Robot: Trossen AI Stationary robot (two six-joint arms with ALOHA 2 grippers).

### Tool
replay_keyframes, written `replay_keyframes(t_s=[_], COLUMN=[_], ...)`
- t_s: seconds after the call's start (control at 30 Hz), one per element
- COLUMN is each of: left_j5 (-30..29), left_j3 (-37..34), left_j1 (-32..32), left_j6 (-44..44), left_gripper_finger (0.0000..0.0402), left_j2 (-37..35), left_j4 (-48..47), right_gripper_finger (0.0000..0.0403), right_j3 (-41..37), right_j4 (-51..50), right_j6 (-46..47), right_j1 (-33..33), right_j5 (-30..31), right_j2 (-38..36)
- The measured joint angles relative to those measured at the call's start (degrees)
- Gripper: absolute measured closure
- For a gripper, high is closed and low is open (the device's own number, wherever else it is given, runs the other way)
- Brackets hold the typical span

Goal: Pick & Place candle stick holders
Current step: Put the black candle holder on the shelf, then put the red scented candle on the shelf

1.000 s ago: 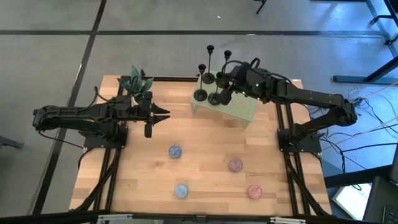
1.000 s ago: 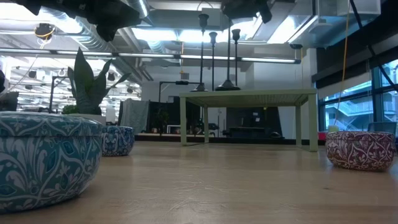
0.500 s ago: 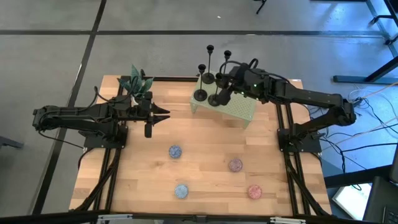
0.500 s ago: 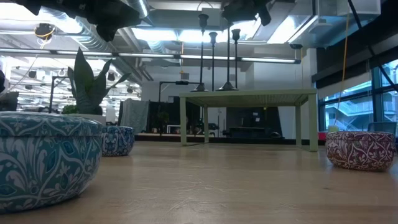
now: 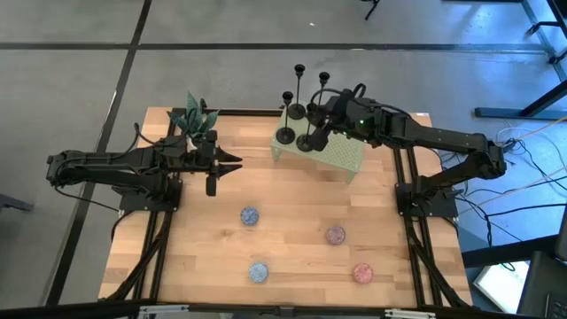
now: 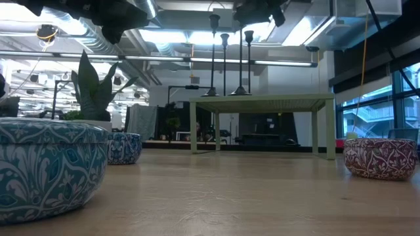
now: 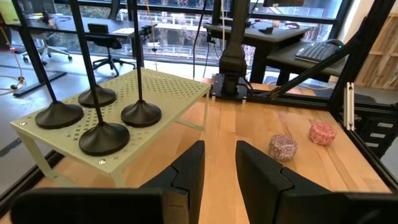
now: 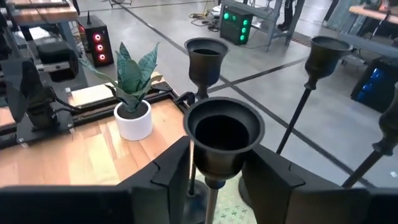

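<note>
Four slim black candle stick holders stand by their round bases on a pale green perforated rack (image 5: 332,152) at the table's far side; their bases show in the left wrist view (image 7: 99,138). My right gripper (image 5: 319,126) is open above the rack, with one finger on either side of one holder just below its cup (image 8: 222,134), and I see no touch. My left gripper (image 5: 229,162) hovers over the table's left part, empty and open by a narrow gap (image 7: 219,168), pointing toward the rack.
A potted plant (image 5: 193,118) stands at the far left corner. Four small patterned bowls lie on the near half: two blue (image 5: 249,215) (image 5: 259,272), one purple (image 5: 335,235), one red (image 5: 362,273). Bare wood lies between the rack and the bowls.
</note>
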Motion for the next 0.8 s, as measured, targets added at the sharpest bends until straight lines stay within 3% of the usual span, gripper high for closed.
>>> replay_keyframes(t_s=[0.43, 0.8], left_j5=[0.0, 0.0], left_j3=[0.0, 0.0], left_j1=[0.0, 0.0], left_j6=[0.0, 0.0], left_gripper_finger=[0.0315, 0.0315], left_j2=[0.0, 0.0], left_j4=[-0.2, -1.1], right_gripper_finger=[0.0158, 0.0134], right_j3=[0.0, 0.0], right_j4=[0.1, -3.6], right_j6=[-3.2, -5.9], right_j1=[0.3, 5.7], right_j5=[0.0, 0.0], right_j2=[-1.4, -8.3])
